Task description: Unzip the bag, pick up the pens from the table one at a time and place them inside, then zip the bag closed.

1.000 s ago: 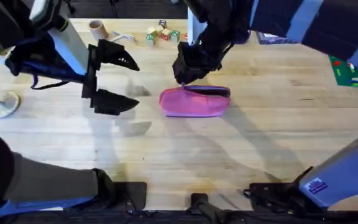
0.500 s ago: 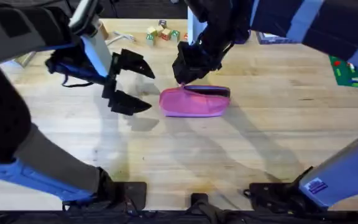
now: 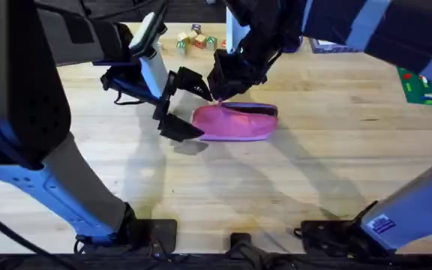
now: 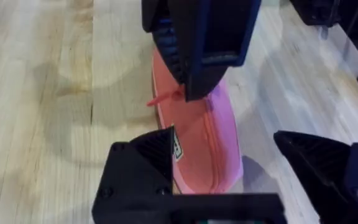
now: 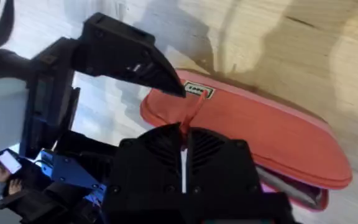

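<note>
Overhead view: you are looking at a light wooden table (image 3: 328, 172) whose grain and plank seams are catching soft, even light. Along its far edge, toy blocks (image 3: 193, 39) are sitting; right of the blocks, a green mat (image 3: 426, 88) is lying on the table. Beyond the blocks, the room is lying in darkness.

bag (image 3: 235, 124) left end: both claws crowd | right, front table (image 3: 328, 180): open

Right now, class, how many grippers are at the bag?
2. The left gripper, open, straddles one end of the bag; the right gripper is shut on the pull there.
</note>
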You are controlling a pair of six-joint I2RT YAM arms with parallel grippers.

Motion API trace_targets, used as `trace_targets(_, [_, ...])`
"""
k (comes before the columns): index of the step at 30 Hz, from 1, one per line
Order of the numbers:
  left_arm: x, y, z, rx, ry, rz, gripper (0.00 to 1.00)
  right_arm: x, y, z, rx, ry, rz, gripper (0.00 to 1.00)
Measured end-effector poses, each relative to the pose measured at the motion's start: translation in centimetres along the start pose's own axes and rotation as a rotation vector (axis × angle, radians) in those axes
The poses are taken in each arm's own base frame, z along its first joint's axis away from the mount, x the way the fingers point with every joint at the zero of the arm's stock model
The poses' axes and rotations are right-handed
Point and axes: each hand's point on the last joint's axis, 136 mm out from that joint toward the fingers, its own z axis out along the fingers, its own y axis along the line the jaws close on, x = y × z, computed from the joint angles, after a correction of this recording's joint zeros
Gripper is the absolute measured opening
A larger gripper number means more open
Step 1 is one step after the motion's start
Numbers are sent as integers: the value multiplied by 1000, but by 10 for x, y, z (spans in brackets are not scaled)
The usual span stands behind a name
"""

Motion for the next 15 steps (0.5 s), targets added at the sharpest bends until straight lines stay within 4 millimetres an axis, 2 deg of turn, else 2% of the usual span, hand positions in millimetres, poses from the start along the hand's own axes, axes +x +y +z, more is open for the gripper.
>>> trace_targets(1, [0, 0, 1, 2, 0, -1, 980, 0, 0, 0, -1, -1, 0, 33])
trace_targets(3, [0, 1, 2, 1, 0, 0, 883, -1, 0, 0, -1, -2, 0, 33])
trace_targets(4, [1, 5, 2, -11, 2, -12, 576, -1, 1, 0, -3, -6, -2, 33])
trace_targets(7, [1, 8, 2, -18, 4, -23, 143, -1, 1, 0, -3, -6, -2, 33])
trace_targets(8, [2, 8, 2, -19, 5, -24, 72, -1, 1, 0, -3, -6, -3, 33])
trace_targets(15, [2, 8, 3, -18, 0, -49, 47, 0, -9, -2, 4, 11, 15, 33])
